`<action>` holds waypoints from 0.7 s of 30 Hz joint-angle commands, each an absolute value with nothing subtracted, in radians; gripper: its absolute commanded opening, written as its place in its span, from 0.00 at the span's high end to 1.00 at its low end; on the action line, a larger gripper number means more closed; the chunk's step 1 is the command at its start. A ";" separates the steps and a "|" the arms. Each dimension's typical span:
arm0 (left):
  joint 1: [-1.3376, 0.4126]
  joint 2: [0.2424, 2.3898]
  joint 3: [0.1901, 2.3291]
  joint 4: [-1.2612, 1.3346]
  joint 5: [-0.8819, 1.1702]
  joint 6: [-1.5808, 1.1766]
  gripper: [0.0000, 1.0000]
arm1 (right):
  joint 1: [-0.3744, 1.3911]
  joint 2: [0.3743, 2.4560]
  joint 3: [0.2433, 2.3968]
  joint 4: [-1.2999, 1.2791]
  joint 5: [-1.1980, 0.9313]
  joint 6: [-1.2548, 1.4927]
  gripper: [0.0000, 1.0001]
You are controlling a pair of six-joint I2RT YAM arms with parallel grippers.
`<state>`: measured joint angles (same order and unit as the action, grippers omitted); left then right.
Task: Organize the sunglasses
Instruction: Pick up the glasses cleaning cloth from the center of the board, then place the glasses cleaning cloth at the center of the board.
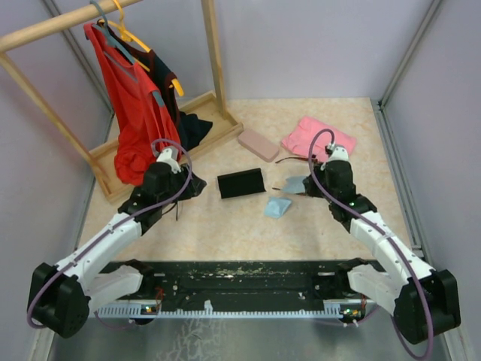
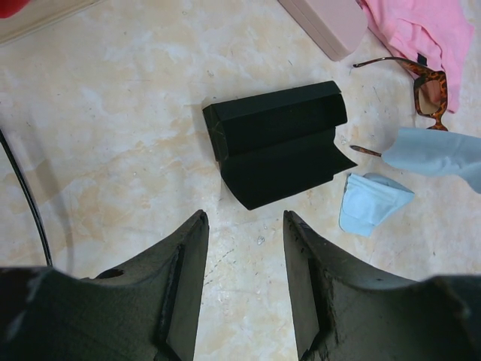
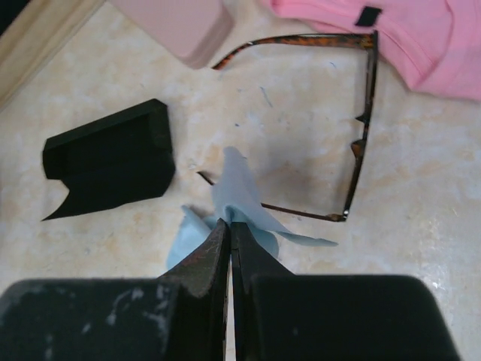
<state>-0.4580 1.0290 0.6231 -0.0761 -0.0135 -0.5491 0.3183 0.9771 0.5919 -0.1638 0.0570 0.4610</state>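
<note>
Sunglasses (image 2: pixel 430 94), tortoiseshell frame, lie unfolded on the table (image 2: pixel 113 150) just past the right gripper (image 3: pixel 230 224); its fingers are pressed together, pinching a light blue cloth (image 3: pixel 237 192) that overlaps one temple arm; second blue cloth (image 2: pixel 372 201) lies crumpled close by; left gripper (image 2: pixel 246 226) jaws apart, nothing between, over bare table; open black case (image 2: pixel 278 143) just ahead of it; pink case (image 3: pixel 176 26) and pink garment (image 3: pixel 421 45) lie beyond the sunglasses.
</note>
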 commanded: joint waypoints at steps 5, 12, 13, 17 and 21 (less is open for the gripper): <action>-0.452 0.938 0.626 -0.127 -0.057 -0.554 0.49 | 0.495 0.916 0.748 -0.194 -0.012 0.430 1.00; -0.451 0.878 0.632 -0.193 -0.098 -0.549 0.49 | 0.667 0.939 0.780 -0.148 -0.039 0.517 1.00; -0.451 0.872 0.632 -0.202 -0.104 -0.550 0.48 | 0.691 0.942 0.778 -0.136 -0.040 0.534 1.00; -0.451 0.845 0.631 -0.237 -0.132 -0.556 0.45 | 0.808 0.964 0.755 -0.059 -0.014 0.613 1.00; -0.451 0.793 0.633 -0.273 -0.194 -0.580 0.38 | 0.934 1.012 0.734 0.028 0.042 0.686 1.00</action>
<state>-0.4572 0.8455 0.6231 -0.2256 -0.1215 -0.5564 0.8352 0.9741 0.7273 -0.1215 -0.0097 0.5873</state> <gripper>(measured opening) 0.584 0.006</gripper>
